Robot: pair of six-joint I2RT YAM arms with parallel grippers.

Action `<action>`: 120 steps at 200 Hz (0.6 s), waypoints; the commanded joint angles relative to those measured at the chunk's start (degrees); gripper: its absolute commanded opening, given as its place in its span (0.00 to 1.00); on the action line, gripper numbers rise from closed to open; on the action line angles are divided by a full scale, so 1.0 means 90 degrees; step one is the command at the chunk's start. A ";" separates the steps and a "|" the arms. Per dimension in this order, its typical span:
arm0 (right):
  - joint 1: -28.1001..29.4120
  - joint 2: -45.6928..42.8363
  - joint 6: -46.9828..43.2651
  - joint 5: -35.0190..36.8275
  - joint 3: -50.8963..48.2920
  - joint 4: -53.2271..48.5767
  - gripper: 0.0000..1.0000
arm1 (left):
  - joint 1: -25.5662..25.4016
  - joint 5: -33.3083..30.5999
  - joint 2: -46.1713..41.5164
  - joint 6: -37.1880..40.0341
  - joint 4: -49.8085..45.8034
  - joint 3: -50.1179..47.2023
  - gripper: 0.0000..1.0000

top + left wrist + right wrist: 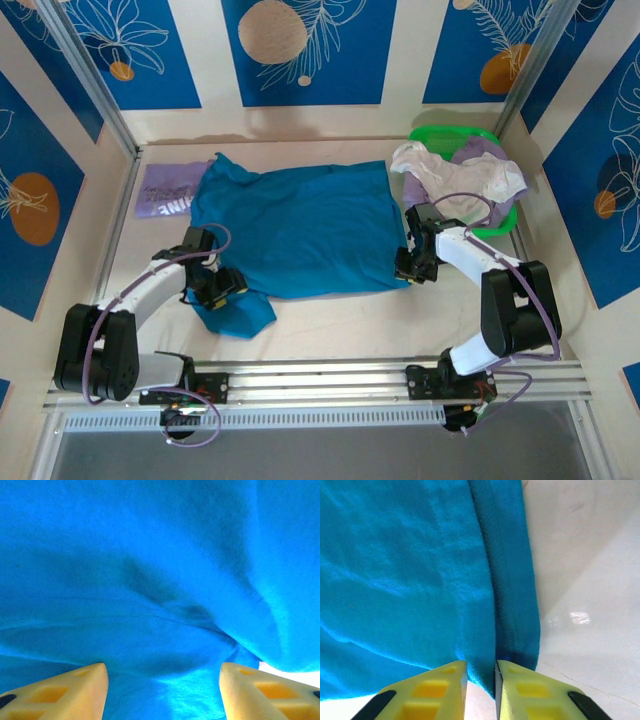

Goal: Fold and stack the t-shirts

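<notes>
A teal-blue t-shirt (pixel 300 225) lies spread flat across the middle of the table, one sleeve bunched at its near left. My left gripper (pixel 222 287) sits on that sleeve. In the left wrist view the gripper (pixel 163 680) is open, its yellow fingers (pixel 80 690) wide apart, with rumpled teal cloth (pixel 160 580) between and beyond them. My right gripper (pixel 410 268) is at the shirt's near right corner. There the gripper (pixel 481 672) has its jaws almost together, pinching the folded hem edge (pixel 512 590). A lavender t-shirt (pixel 165 192) with white lettering lies folded at the far left.
A green plastic basket (pixel 440 135) stands at the far right, holding crumpled white and lilac tees (pixel 455 175) that spill over its rim. Bare pale table (pixel 580 580) lies right of the teal hem. Blue-patterned walls enclose the table on three sides.
</notes>
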 commanded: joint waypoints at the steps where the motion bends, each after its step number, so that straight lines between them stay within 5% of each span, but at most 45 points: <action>1: 0.0043 -0.0061 0.0057 0.0152 0.0003 -0.0219 0.17 | -0.0068 -0.0080 0.0045 -0.0007 -0.0018 -0.0100 0.61; 46: 0.0043 -0.0264 0.0147 0.0587 0.0012 -0.0295 0.00 | -0.0057 -0.0156 0.0023 -0.0009 -0.0066 -0.0199 0.61; 120: -0.0147 -0.0126 0.0306 0.1074 -0.0012 -0.0416 0.00 | -0.0052 -0.0211 0.0283 0.0009 -0.0007 -0.0268 0.61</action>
